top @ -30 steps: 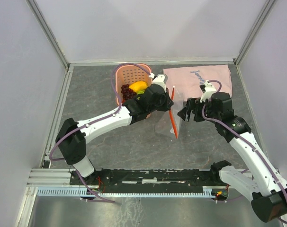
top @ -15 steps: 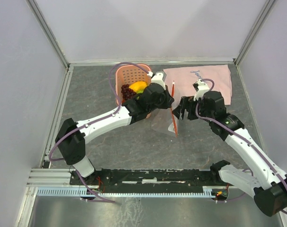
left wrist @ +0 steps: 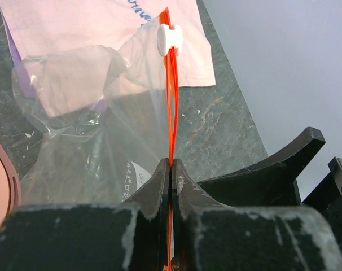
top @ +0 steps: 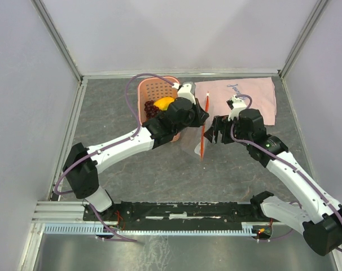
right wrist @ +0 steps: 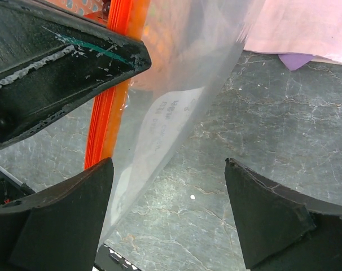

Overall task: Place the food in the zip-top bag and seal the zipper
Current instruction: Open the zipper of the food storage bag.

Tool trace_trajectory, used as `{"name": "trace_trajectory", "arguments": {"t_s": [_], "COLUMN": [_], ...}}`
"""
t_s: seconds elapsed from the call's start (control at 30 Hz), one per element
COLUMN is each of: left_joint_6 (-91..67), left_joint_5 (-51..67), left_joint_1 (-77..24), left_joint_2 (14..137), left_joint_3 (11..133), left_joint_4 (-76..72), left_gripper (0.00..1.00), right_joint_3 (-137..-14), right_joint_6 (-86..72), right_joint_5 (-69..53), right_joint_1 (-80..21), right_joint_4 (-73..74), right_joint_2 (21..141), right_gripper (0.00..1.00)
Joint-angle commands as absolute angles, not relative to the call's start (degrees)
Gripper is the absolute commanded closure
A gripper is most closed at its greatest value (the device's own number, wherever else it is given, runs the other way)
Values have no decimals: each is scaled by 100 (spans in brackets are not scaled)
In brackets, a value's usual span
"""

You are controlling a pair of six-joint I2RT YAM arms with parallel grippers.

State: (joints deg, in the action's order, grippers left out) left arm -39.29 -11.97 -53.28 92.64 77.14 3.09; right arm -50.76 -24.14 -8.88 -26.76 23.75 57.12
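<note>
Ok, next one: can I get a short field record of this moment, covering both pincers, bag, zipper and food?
zip-top bag: clear, looks empty
zipper: white slider at the far end
left pincer: shut on the zipper
right pincer: open, the zip-top bag's film between its jaws
food: in the pink basket

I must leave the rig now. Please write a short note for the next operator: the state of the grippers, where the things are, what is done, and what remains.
Left gripper: shut on the zipper, holding the zip-top bag by that strip.
Right gripper: open, with the bag film between its fingers, not pinched.
Food: in the pink basket; none is seen in the bag.
Done: the bag is gripped.
Left: open the mouth, load the food, seal the zipper.
</note>
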Motion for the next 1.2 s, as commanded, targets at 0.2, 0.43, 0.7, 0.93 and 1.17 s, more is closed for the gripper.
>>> {"name": "trace_trajectory", "arguments": {"t_s": [0.2, 0.43, 0.7, 0.93, 1.17], "left_joint_6": [-4306, -4315, -4337, -4359, -4362], "left_joint_5": [-1509, -1512, -1523, -1504, -1500], "left_joint_1": [-5337, -5342, -5348, -5352, -5351], "left_joint_2": [9034, 9064, 9061, 9076, 9069], "left_joint_3": [7598, 7594, 7594, 7603, 7594], "left_joint_4": [-105, -89, -90, -88, -88], "left_gripper": [97, 97, 97, 97, 97], "right_joint_3": [-5255, -5193, -5146, -5152, -5081], "right_joint_6": [-2516, -2663, -2704, -2653, -2545], "right_joint_5": [-638, -705, -769, -642, -411], "right_joint_1": [-2733, -2731, -2729, -2731, -2726], "right_joint_4": [1937, 1691, 1571, 1666, 1805], "right_joint_2": [5515, 5531, 5680, 5753, 5762], "right_gripper": [9, 9, 9, 9, 11]}}
